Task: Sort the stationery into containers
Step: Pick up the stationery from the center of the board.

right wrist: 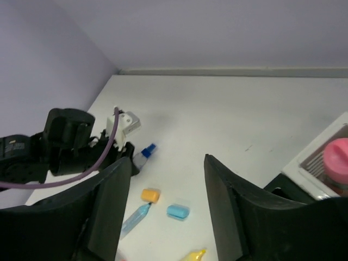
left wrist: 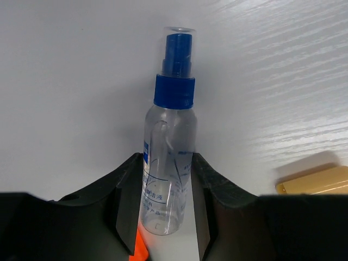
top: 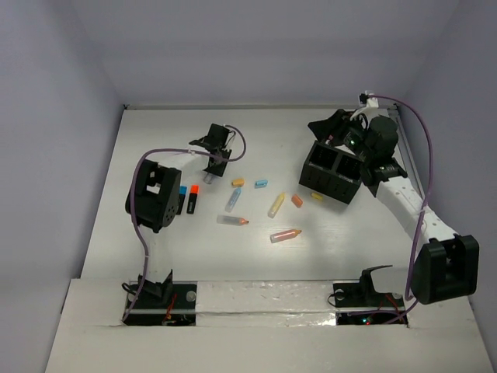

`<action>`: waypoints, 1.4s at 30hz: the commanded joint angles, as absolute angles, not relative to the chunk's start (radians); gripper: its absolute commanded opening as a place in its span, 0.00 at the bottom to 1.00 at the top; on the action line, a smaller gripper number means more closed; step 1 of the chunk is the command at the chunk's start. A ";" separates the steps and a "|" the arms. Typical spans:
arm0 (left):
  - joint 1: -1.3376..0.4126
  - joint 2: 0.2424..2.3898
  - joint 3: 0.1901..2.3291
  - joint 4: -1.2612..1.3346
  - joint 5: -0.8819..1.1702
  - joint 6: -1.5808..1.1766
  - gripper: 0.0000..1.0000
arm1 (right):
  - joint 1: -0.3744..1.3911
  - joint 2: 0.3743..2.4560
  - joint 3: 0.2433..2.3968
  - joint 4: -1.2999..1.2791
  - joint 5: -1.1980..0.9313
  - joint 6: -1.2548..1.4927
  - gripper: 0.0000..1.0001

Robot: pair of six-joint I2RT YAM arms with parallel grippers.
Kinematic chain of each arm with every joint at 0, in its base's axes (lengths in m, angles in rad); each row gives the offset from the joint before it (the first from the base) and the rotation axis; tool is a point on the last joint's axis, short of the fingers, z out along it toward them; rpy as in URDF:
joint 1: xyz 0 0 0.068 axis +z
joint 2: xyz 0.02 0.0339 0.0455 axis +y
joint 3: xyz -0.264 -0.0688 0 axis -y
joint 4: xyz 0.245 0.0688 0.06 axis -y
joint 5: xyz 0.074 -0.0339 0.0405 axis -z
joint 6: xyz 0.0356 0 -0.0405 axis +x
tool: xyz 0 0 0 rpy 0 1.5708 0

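Top external view, sorting stock, early stage by my estimate.

- Container: black box, divided into compartments, toward the far right corner of the tabletop.
- Filed: pink round piece, seen from the right wrist inside the white basket beside the black box. What the box's compartments hold cannot be told.
- Unfiled, loose across the middle of the tabletop:
  - orange piece
  - light-blue piece
  - yellow stick
  - clear orange-tipped stick
  - several similar sticks and bits beside these
  - two black highlighters nearer the left edge
- In hand: spray bottle, clear with a blue cap, lying on the tabletop toward the far left. The left gripper has its jaws pressed against both sides of the body, and the bottle is not yet lifted.
- Right gripper: jaws spread and empty, beside the box.
- Outstanding: nearly the whole lot is left to carry over.
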State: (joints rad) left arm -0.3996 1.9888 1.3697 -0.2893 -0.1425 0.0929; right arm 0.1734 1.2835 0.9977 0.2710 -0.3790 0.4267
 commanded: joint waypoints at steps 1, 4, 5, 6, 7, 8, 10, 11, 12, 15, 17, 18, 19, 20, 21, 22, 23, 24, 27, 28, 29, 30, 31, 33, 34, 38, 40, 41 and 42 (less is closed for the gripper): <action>-0.394 1.942 1.404 -0.308 -0.163 0.081 0.15 | 0.190 1.322 1.034 0.324 -0.507 0.471 0.63; -0.394 1.859 1.401 -0.299 -0.144 0.066 0.12 | 0.209 1.357 1.042 0.356 -0.557 0.512 0.72; -0.394 1.835 1.397 -0.295 -0.132 0.060 0.12 | 0.209 1.365 1.043 0.363 -0.564 0.521 0.75; -0.394 1.774 1.391 -0.279 -0.094 0.048 0.12 | 0.219 1.371 1.046 0.379 -0.577 0.541 0.81; -0.394 1.737 1.375 -0.267 -0.071 0.040 0.12 | 0.228 1.380 1.049 0.388 -0.593 0.554 0.84; -0.394 1.705 1.362 -0.256 -0.046 0.028 0.12 | 0.229 1.397 1.052 0.400 -0.638 0.566 0.87; -0.394 1.608 1.326 -0.215 0.070 0.002 0.12 | 0.262 1.413 1.049 0.455 -0.673 0.615 0.93; -0.394 1.580 1.312 -0.200 0.104 -0.032 0.13 | 0.276 1.430 1.051 0.471 -0.698 0.629 0.95; -0.394 1.525 1.298 -0.169 0.136 -0.046 0.13 | 0.293 1.439 1.054 0.485 -0.706 0.641 0.98; -0.394 1.444 1.250 -0.112 0.271 -0.103 0.13 | 0.365 1.465 1.080 0.485 -0.709 0.644 1.00; -0.394 1.413 1.212 -0.081 0.310 -0.136 0.14 | 0.399 1.480 1.092 0.494 -0.712 0.652 1.00; -0.394 1.393 1.203 -0.059 0.333 -0.144 0.14 | 0.425 1.497 1.104 0.506 -0.713 0.666 1.00; -0.394 1.387 1.195 -0.049 0.375 -0.153 0.14 | 0.437 1.505 1.111 0.514 -0.718 0.670 1.00; -0.394 1.381 1.186 -0.046 0.389 -0.167 0.14 | 0.446 1.511 1.117 0.518 -0.724 0.676 1.00; -0.394 1.371 1.183 -0.045 0.400 -0.173 0.14 | 0.455 1.517 1.126 0.525 -0.721 0.680 1.00; -0.405 1.368 1.180 -0.049 0.405 -0.176 0.15 | 0.465 1.526 1.129 0.537 -0.719 0.687 1.00; -0.405 1.364 1.174 -0.054 0.402 -0.181 0.15 | 0.465 1.529 1.129 0.544 -0.718 0.693 1.00; -0.414 1.356 1.169 -0.066 0.400 -0.186 0.15 | 0.465 1.532 1.131 0.555 -0.718 0.696 1.00; -0.414 1.330 1.129 -0.057 0.410 -0.190 0.15 | 0.474 1.543 1.140 0.563 -0.712 0.706 1.00; -0.423 1.324 1.109 -0.049 0.420 -0.192 0.15 | 0.474 1.557 1.149 0.554 -0.713 0.704 1.00; -0.423 1.319 1.105 -0.043 0.425 -0.193 0.15 | 0.486 1.563 1.154 0.549 -0.710 0.703 1.00; -0.423 1.315 1.101 -0.029 0.434 -0.196 0.16 | 0.486 1.568 1.158 0.543 -0.704 0.700 1.00; -0.434 1.312 1.101 -0.025 0.455 -0.201 0.16 | 0.486 1.572 1.160 0.534 -0.697 0.693 1.00; -0.434 1.307 1.101 -0.011 0.471 -0.206 0.16 | 0.497 1.585 1.161 0.531 -0.673 0.695 0.99; -0.445 1.304 1.100 -0.008 0.479 -0.206 0.16 | 0.497 1.588 1.163 0.531 -0.670 0.695 0.99; -0.454 1.293 1.085 -0.005 0.500 -0.204 0.16 | 0.506 1.603 1.173 0.525 -0.644 0.692 0.98; -0.454 1.286 1.083 -0.006 0.505 -0.201 0.16 | 0.506 1.617 1.183 0.512 -0.643 0.693 0.95; -0.454 1.284 1.080 0.017 0.503 -0.201 0.16 | 0.517 1.620 1.184 0.509 -0.643 0.693 0.95; -0.454 1.278 1.078 0.021 0.506 -0.199 0.16 | 0.517 1.623 1.187 0.506 -0.643 0.693 0.93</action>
State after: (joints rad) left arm -0.4503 1.3300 1.0863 -0.0677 0.4671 -0.1936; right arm 0.5022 1.6188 1.1339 0.4805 -0.6575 0.6926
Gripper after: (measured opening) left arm 0.326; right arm 0.950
